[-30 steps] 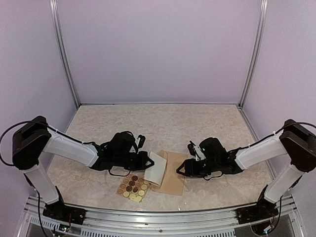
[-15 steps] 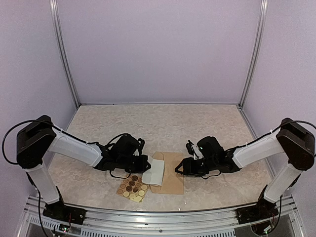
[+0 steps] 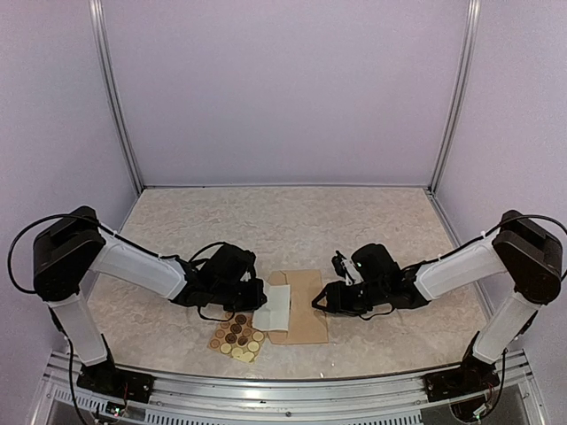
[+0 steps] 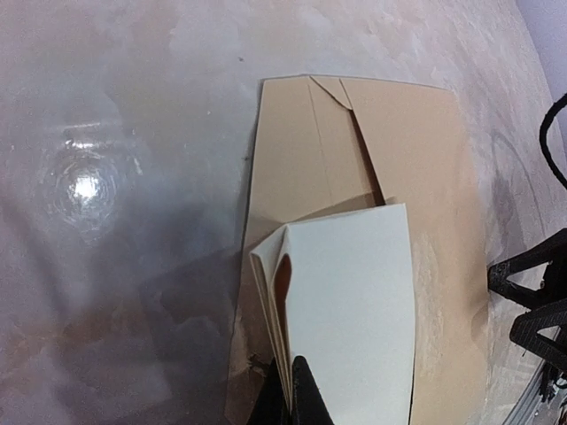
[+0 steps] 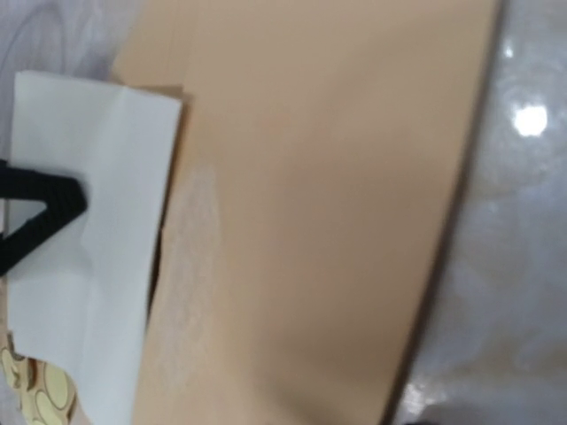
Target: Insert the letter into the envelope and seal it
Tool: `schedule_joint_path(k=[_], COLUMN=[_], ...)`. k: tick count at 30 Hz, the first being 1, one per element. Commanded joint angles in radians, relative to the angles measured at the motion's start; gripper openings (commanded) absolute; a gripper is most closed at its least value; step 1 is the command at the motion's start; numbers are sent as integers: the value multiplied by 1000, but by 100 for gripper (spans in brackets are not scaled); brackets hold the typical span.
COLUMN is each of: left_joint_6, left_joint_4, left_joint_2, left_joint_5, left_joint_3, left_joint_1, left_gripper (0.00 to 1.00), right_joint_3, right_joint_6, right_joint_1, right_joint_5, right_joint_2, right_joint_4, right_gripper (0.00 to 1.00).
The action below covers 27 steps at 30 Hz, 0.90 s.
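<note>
Near the middle of the tabletop (image 3: 292, 221), toward its near edge, the tan envelope (image 3: 306, 305) lies flat with its seamed side up. The letter (image 3: 273, 308) is already folded into a thick white packet, plain side up. It rests across the envelope's left part and overhangs its left edge. The left fingers (image 4: 301, 403) are clamped together on the packet's left edge, where the folded layers fan open a little, and hold it pointed right, toward the envelope.

A raised tan lip runs away from the packet's far edge in the left wrist view. Whether the packet's leading edge has slipped under the lip or only lies on top cannot be told.

The right fingers (image 3: 323, 301) sit low at the envelope's right edge. They are partly open.

A sticker sheet (image 3: 236, 335) of round seals lies just left of and nearer than the envelope, with no seal on the envelope.

By my reading, folding is done and insertion is barely begun at best. The packet must go fully inside, the flap must be closed, and the envelope sealed.
</note>
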Motion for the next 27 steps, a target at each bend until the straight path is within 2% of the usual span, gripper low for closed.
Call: schedule_joint_path(k=[1,12,20,27], left_joint_6=[-45,-67,-64,-60], left_joint_4=[-34,12,19,21], left_joint_2=[-58,-93,-94,-92], left_joint_5=[-64,-26,-15,-12], left_joint_3=[-33,-60,-65,-65], left_joint_1=[-3,-8,-8,-8], left_gripper=[0,0,0,0], right_joint_3=[-25,-23,17,45], right_joint_6=[23,-9,-113,-124], right_joint_1=[3,18,58,58], right_joint_5=[32,-5,3,-37], right_joint_2=[39,43,-12,65], right_joint_4=[-119,-53,0,53], right_gripper=[54,53,37,32])
